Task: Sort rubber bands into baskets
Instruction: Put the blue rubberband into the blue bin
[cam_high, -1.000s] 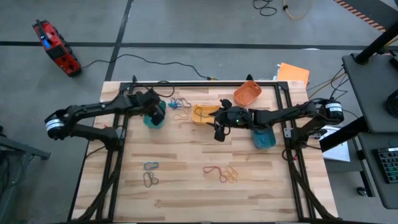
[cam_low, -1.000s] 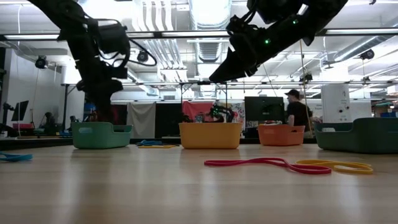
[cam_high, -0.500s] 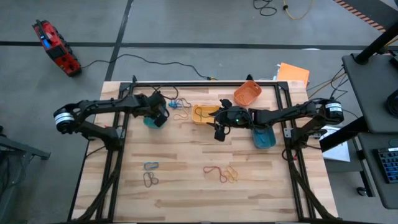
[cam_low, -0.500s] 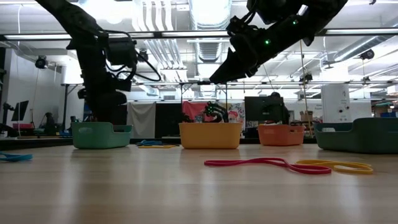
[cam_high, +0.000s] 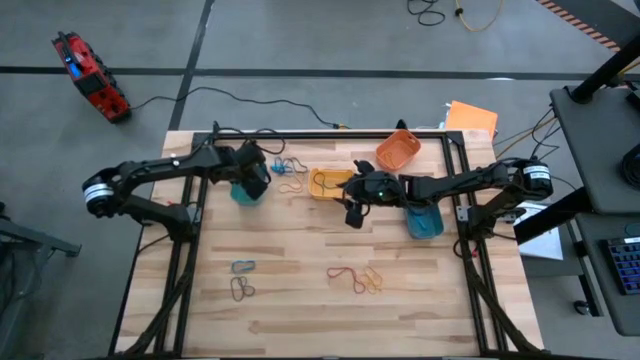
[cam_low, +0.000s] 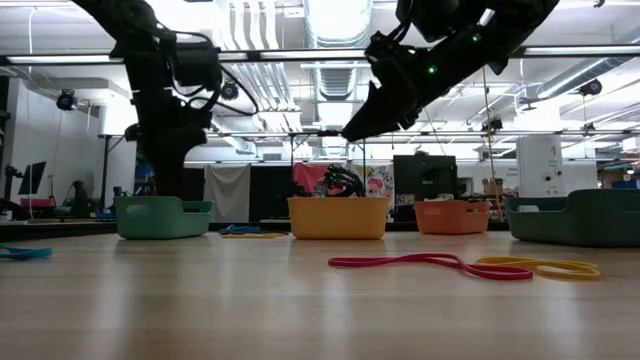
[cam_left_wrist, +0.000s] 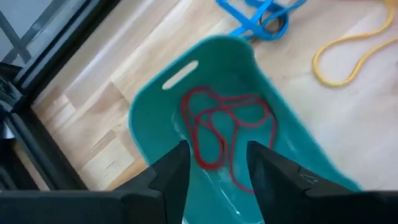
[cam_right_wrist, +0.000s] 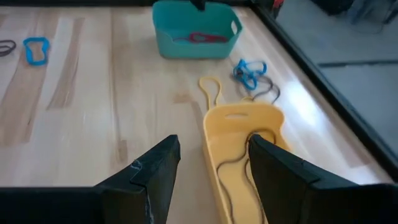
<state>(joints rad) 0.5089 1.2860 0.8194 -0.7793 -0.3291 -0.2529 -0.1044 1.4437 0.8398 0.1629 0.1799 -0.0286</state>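
Observation:
My left gripper (cam_left_wrist: 217, 180) hangs open over the teal-green basket (cam_high: 246, 192), fingers pointing down, nothing between them. Red rubber bands (cam_left_wrist: 221, 134) lie on that basket's floor. My right gripper (cam_right_wrist: 214, 165) is open above the near end of the yellow basket (cam_right_wrist: 245, 134), which holds a dark band (cam_right_wrist: 239, 158). The orange basket (cam_high: 397, 150) stands at the far edge, the blue basket (cam_high: 423, 221) under the right arm. Loose blue and dark bands (cam_high: 290, 167) and a yellow one (cam_high: 292, 187) lie between the teal and yellow baskets.
More bands lie on the near half of the table: a blue one (cam_high: 243, 267), a dark one (cam_high: 242, 290), a red one (cam_high: 345, 272) and yellow-orange ones (cam_high: 373, 281). A black frame (cam_high: 190, 230) runs along the table's sides.
My left gripper has stayed over the teal-green basket, tipping a little. My right gripper has kept still.

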